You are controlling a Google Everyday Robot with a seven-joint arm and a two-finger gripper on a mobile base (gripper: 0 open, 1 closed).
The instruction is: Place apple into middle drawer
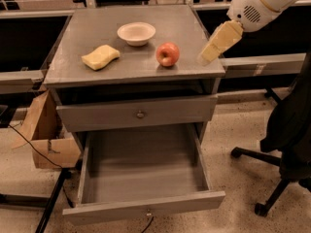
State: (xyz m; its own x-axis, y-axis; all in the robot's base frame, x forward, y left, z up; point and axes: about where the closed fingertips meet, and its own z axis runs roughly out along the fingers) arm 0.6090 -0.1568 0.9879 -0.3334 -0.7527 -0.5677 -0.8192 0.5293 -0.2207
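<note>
The red apple (167, 54) with a paler patch sits on the grey cabinet top (97, 33), right of centre. The middle drawer (143, 174) is pulled open below and nothing lies in it; its flat front with a small knob faces me. The gripper (206, 57), on a pale yellowish finger piece under the white arm, hangs over the cabinet top's right edge, to the right of the apple and apart from it. It holds nothing that I can see.
A white bowl (136, 33) stands behind the apple. A yellow wavy sponge (100, 57) lies at the left. The upper drawer front (138, 113) with a round knob is shut. A cardboard box (46, 137) stands at the left, a black office chair (286, 144) at the right.
</note>
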